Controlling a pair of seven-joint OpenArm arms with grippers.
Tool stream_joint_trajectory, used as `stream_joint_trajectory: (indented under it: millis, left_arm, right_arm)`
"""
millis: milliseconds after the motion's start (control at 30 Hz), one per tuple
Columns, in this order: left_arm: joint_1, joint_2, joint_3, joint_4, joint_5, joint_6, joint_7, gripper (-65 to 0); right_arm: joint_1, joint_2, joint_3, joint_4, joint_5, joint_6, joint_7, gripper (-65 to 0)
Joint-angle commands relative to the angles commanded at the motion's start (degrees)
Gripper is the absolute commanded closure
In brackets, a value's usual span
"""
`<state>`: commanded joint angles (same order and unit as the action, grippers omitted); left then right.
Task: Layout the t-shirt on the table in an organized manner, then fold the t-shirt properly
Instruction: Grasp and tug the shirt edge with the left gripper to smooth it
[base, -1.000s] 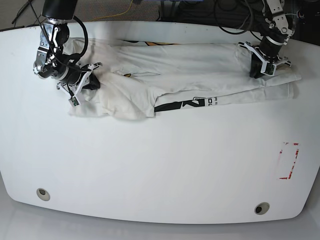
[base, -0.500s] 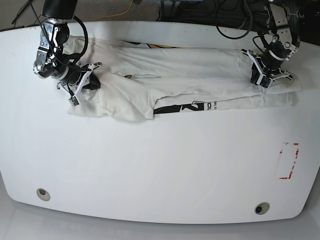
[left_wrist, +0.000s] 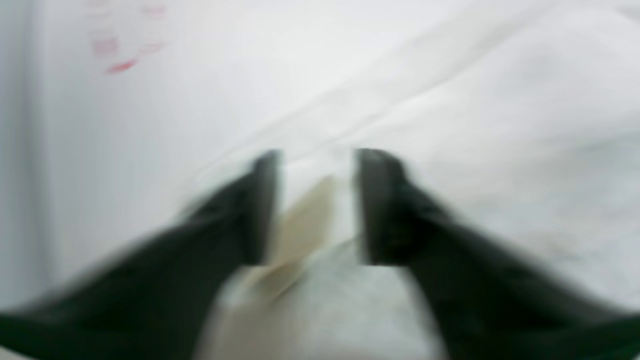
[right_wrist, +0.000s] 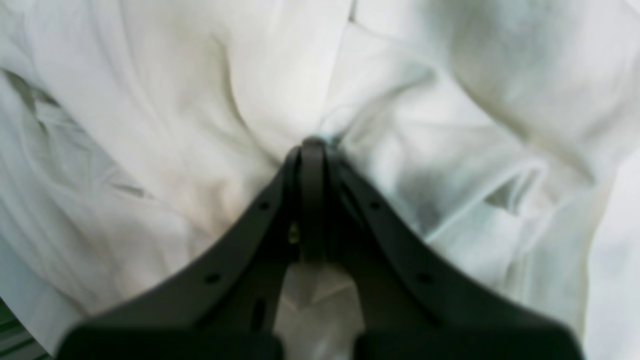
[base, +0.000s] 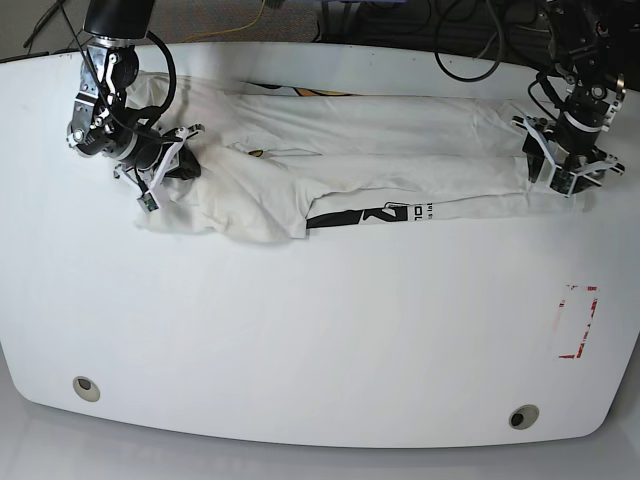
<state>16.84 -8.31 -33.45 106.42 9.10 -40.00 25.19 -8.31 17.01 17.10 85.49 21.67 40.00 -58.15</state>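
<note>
The off-white t-shirt (base: 380, 150) lies stretched in a long crumpled band across the far side of the white table (base: 320, 330). Black letters (base: 370, 212) show on its near fold. My left gripper (base: 565, 168) is at the shirt's right end. The blurred left wrist view shows that gripper (left_wrist: 315, 205) with its fingers a little apart and the t-shirt (left_wrist: 500, 125) cloth lying loose beneath them. My right gripper (base: 168, 172) is at the shirt's left end. In the right wrist view that gripper (right_wrist: 312, 145) is shut on a pinch of wrinkled t-shirt (right_wrist: 150, 125) fabric.
A red tape rectangle (base: 578, 320) marks the table near its right edge and shows faintly as the red tape (left_wrist: 120, 65) in the left wrist view. Two metal grommet holes (base: 86, 388) (base: 523, 417) sit near the front edge. Cables lie beyond the far edge.
My left gripper has moved right and toward the front, without pulling the shirt's right end along. The right gripper and the shirt's left end have stayed put.
</note>
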Motion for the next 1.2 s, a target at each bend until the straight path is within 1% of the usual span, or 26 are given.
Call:
stream_joint_trajectory:
  millis: [67, 100, 133, 267, 300, 400, 467, 500, 567, 733, 933, 1067, 1200]
  left_arm:
    - [-0.6, -0.2, -3.2, 0.0, -1.9, 0.0, 1.5, -51.8]
    - [-1.4, -0.2, -5.6, -0.1, -3.4, 0.0, 3.0, -53.8]
    - [-2.0, -0.2, -7.4, -0.1, -4.6, 0.0, 4.0, -54.4]
    - [-4.7, -0.7, -14.2, -0.3, -8.4, 0.0, 9.4, -54.5]
    - [-5.1, -1.1, -15.2, -0.3, -9.0, 0.0, 10.6, -54.5]
    - [-6.4, -3.0, -19.1, -0.8, -12.0, 0.0, 16.5, -54.5]
    - [-6.8, -3.4, -20.5, -1.4, -13.6, 0.0, 18.8, -54.5]
    - [-6.8, -3.4, -21.5, -2.4, -15.2, 0.0, 20.6, -54.5]
    - [-6.7, -3.5, -22.7, -3.8, -17.3, 0.0, 22.2, -54.5]
    - [-6.3, -4.5, -24.3, -7.3, -21.2, 0.0, 24.1, -54.5]
    - [-5.2, -4.6, -24.0, -11.8, -24.4, 0.0, 24.4, -54.5]
    - [-4.9, -4.7, -22.5, -13.2, -26.5, 0.0, 24.3, -54.5]
    - [-4.8, -4.7, -19.5, -13.4, -29.2, 0.0, 24.3, -54.5]
  right_arm:
    - [0.0, 0.0, 0.0, 0.0, 0.0, 0.0, 0.0, -0.1]
    - [0.0, 0.0, 0.0, 0.0, 0.0, 0.0, 0.0, -0.1]
    - [0.0, 0.0, 0.0, 0.0, 0.0, 0.0, 0.0, -0.1]
    - [0.0, 0.0, -0.1, 0.0, 0.0, 0.0, 0.0, -0.1]
    - [0.0, 0.0, -0.1, 0.0, 0.0, 0.0, 0.0, -0.1]
    - [0.0, 0.0, -0.2, 0.0, 0.0, 0.0, 0.0, -0.1]
    - [0.1, 0.0, -0.3, 0.0, 0.0, 0.0, 0.0, -0.1]
    - [0.1, 0.0, -0.3, 0.0, 0.0, 0.0, 0.0, -0.1]
    - [0.1, 0.0, -0.4, 0.0, 0.0, 0.0, 0.0, -0.1]
    - [0.1, 0.0, -0.4, 0.0, 0.0, 0.0, 0.0, -0.1]
    - [0.0, 0.0, -0.4, 0.0, 0.0, 0.0, 0.0, -0.1]
    - [-0.2, 0.0, -0.4, 0.0, 0.0, 0.0, 0.0, -0.1]
    - [-0.2, 0.0, -0.4, 0.0, 0.0, 0.0, 0.0, -0.1]
